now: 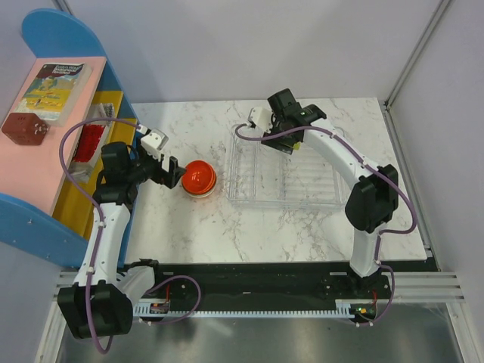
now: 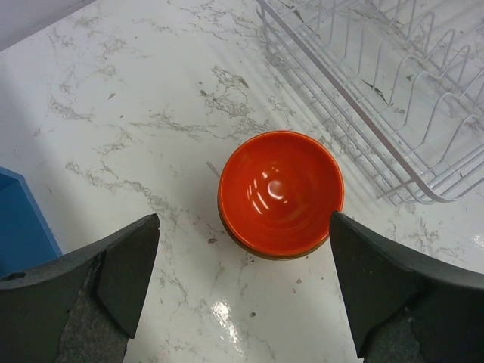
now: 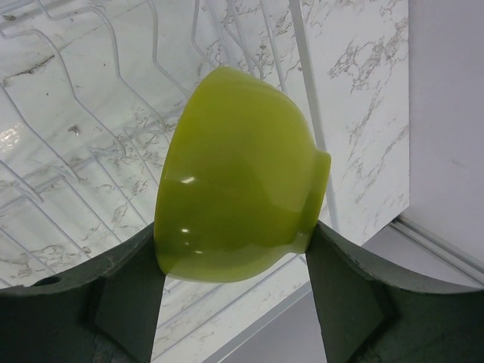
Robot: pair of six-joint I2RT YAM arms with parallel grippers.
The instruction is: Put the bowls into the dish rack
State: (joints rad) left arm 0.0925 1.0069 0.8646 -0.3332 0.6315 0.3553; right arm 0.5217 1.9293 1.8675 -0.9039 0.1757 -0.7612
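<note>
A robot lab, laid out as a test cell rather than a lived-in kitchen. A left arm (image 1: 102,234) and a right arm (image 1: 340,159) are bolted to a metal frame (image 1: 439,286) at the near edge of a marble-patterned desk (image 1: 189,227), with purple cables (image 1: 69,162) looping along them. Plain pale partition walls (image 1: 227,45) close in the far side and the right. The household things look like props: a dish rack (image 1: 283,178), orange bowls (image 1: 200,179), a green bowl (image 3: 234,181), and a blue-and-pink toy-like shelf (image 1: 30,159) holding a book (image 1: 57,87).

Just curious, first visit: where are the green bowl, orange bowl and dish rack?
green bowl (image 3: 234,181), right wrist view, outer wall.
orange bowl (image 2: 280,189), left wrist view, inner floor.
dish rack (image 1: 302,178), top view, bare base.
</note>
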